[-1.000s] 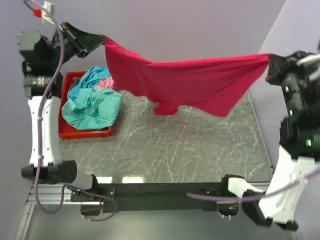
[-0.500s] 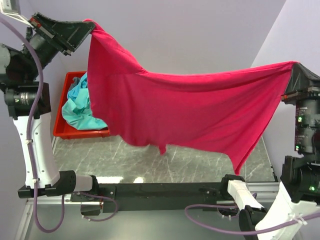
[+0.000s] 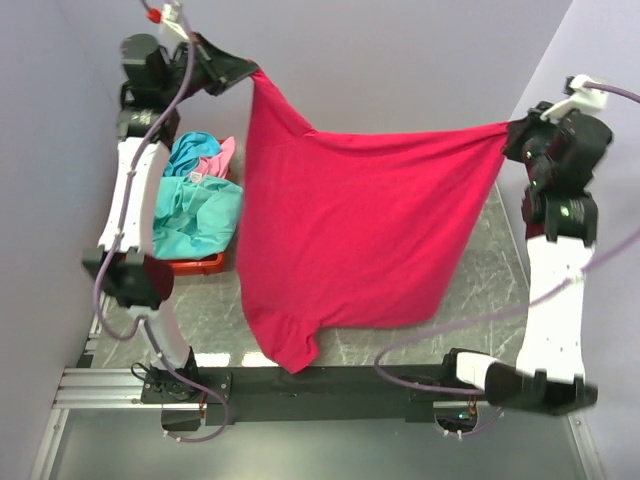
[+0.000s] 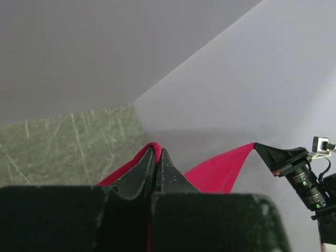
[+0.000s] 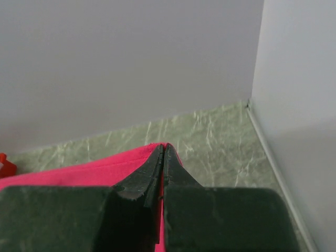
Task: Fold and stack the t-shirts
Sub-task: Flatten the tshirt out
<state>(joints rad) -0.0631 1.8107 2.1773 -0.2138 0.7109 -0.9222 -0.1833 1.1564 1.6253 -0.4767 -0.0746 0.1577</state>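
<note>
Currently | progress: early, nothing folded or stacked | magenta-red t-shirt (image 3: 350,230) hangs spread above the table (image 3: 490,285) | left gripper (image 3: 250,74) and right gripper (image 3: 509,129) each pinched shut on a top corner | teal and pink t-shirts (image 3: 195,215) heaped in red bin (image 3: 195,264)

Magenta-red t-shirt (image 3: 350,230) hanging spread aloft, teal t-shirt (image 3: 195,225), pink t-shirt (image 3: 222,160) crumpled

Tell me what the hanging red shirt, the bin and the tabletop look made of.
Red shirt: soft matte cloth, hanging in loose folds.
Bin: likely rigid plastic, smooth red rim.
Tabletop: grey stone-look slab with white veins and slight sheen; possibly laminate.
</note>
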